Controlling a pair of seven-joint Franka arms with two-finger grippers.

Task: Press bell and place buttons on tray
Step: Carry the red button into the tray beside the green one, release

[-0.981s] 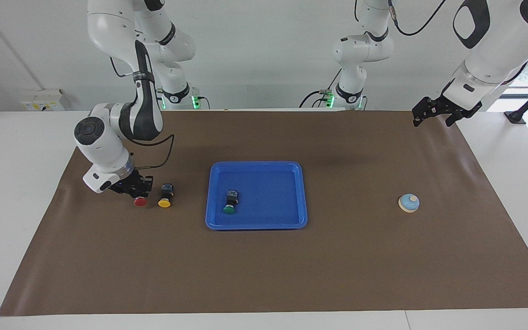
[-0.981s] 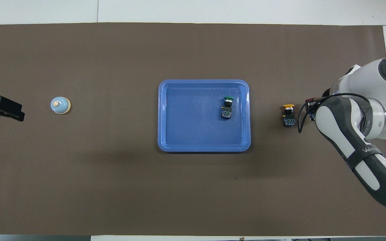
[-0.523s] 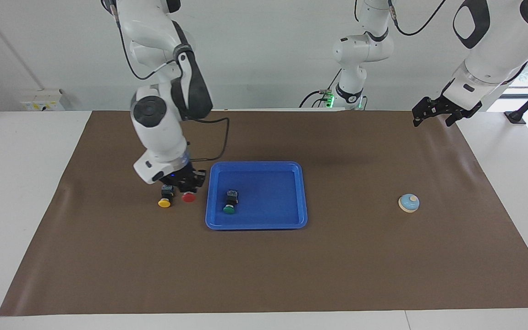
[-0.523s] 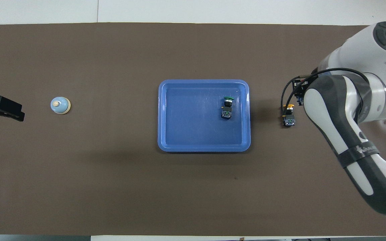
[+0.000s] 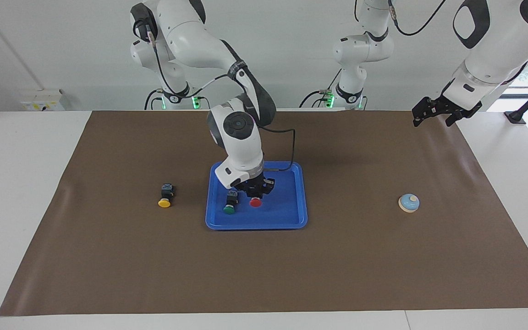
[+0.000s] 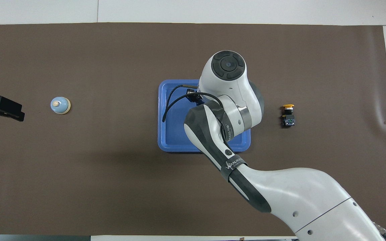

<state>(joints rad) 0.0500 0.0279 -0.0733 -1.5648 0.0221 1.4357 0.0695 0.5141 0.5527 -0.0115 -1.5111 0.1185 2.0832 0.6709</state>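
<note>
The right gripper (image 5: pixel 255 191) now hangs over the blue tray (image 5: pixel 291 215), clamped shut on the red button (image 5: pixel 255 202), whose red cap points sideways, toward the facing camera. A second ago this gripper was low over the brown mat (image 5: pixel 108 256) at the right arm's end of the table, closed on the same red button just beside the yellow one; half a second ago it had lifted and was carrying the button over the mat close to the yellow one. In the facing view the red button has gone from about nine o'clock of the tray to over its middle. I cannot tell whether the cap touches the tray floor.

The green button (image 5: pixel 230 205) lies in the tray where it lay before, on its side, at about nine o'clock of the red one in the facing view, close to it. From overhead the right arm covers both of them and much of the tray (image 6: pixel 169 134).

The yellow button (image 5: pixel 165 196) has not moved: it sits on the mat, apart from the tray toward the right arm's end, now with no neighbour.

The bell (image 5: pixel 409 203) stays on the mat well toward the left arm's end.

The left gripper (image 5: pixel 433 112) waits as before, raised over the mat's edge at that end, its fingers spread apart and holding nothing.
</note>
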